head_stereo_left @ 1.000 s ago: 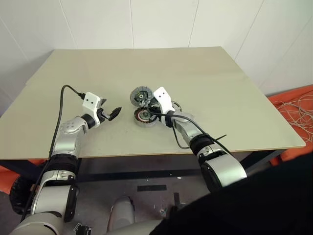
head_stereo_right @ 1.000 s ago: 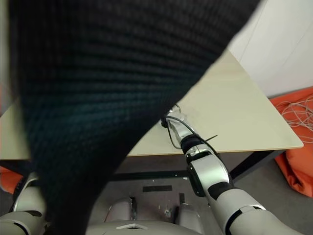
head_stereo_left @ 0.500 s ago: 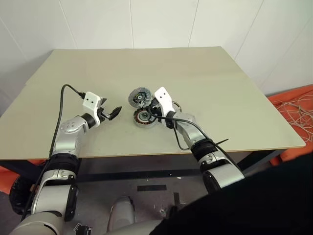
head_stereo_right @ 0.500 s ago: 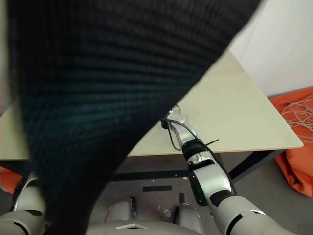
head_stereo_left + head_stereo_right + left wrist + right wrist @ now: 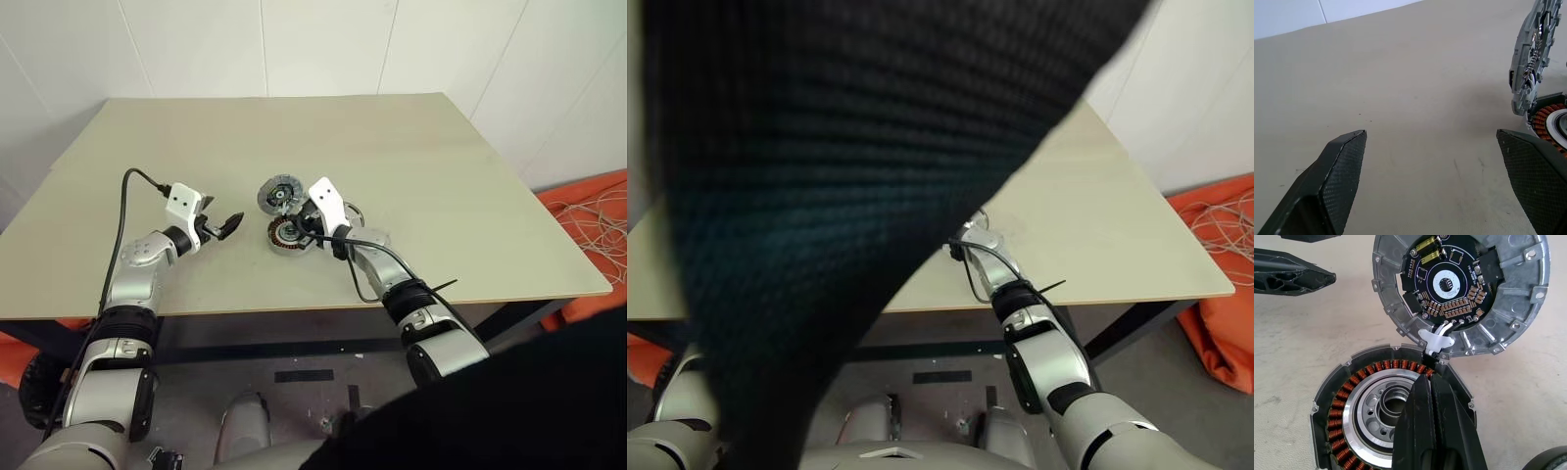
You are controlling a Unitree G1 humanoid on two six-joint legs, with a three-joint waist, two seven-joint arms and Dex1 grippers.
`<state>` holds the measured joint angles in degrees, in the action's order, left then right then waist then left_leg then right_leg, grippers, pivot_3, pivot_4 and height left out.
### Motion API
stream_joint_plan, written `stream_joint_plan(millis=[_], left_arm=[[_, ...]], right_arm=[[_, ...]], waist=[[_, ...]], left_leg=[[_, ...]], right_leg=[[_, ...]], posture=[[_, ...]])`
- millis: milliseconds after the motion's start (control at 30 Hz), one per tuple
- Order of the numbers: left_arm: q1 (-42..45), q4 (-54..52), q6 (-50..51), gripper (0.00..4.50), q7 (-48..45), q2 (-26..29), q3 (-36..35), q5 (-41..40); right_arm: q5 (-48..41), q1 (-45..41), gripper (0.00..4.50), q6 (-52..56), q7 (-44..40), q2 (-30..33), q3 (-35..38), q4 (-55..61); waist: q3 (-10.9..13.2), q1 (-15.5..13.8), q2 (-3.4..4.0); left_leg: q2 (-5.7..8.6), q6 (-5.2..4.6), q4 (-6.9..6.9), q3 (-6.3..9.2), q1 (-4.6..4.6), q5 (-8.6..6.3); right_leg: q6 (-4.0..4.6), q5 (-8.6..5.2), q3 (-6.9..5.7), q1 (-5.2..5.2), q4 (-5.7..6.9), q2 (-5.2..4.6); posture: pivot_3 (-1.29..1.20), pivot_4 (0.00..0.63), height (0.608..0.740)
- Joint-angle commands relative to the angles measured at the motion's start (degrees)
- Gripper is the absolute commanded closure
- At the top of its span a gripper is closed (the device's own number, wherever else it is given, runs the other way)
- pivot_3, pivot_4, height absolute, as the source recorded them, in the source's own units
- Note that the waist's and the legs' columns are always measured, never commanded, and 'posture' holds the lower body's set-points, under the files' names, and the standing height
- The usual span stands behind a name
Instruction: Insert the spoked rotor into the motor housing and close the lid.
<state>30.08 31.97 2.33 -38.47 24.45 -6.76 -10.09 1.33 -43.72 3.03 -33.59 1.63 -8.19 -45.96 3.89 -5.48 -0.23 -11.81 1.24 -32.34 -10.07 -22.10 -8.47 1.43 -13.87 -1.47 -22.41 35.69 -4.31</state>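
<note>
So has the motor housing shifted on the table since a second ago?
Yes, slightly. The motor housing sits a little nearer the table's left edge, with the shut right gripper over it.

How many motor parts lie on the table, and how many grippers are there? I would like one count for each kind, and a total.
Motor housing: 1
Lid: 1
Round part half hidden behind the right wrist, probably the spoked rotor: 1
Grippers: 2, the left gripper and the right gripper
Total: 5
</note>
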Motion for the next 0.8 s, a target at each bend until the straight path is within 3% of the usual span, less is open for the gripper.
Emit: stream_joint_plan(millis=[33,333,800], left_arm=[[1.2,-1.2,-1.0,0.0,0.1,0.5,-0.3,-0.2],[1.1,-1.2,-1.0,0.0,0.1,0.4,-0.3,-0.2],[1.2,-0.9,-1.1,0.0,0.1,0.3,-0.2,-0.1]], right_arm=[[-0.1,1.2,4.47,-0.2,-0.2,-0.5,-0.7,3.0],[-0.4,4.0,4.47,2.2,-0.6,0.2,-1.4,8.4],[-2.0,1.2,4.47,3.0,-0.6,0.1,-0.8,12.2]], waist=[[0.0,0.0,0.0],[0.0,-0.1,0.0],[0.0,0.0,0.0]], left_leg=[[0.0,0.0,0.0,0.0,0.0,0.0],[0.0,0.0,0.0,0.01,0.03,0.0],[0.0,0.0,0.02,0.01,0.0,0.0]], right_leg=[[0.0,0.0,0.0,0.0,0.0,0.0],[0.0,0.0,0.0,0.04,-0.01,0.0],[0.0,0.0,0.0,-0.01,-0.01,0.0]], posture=[[0.0,0.0,0.74],[0.0,0.0,0.74],[0.0,0.0,0.74]])
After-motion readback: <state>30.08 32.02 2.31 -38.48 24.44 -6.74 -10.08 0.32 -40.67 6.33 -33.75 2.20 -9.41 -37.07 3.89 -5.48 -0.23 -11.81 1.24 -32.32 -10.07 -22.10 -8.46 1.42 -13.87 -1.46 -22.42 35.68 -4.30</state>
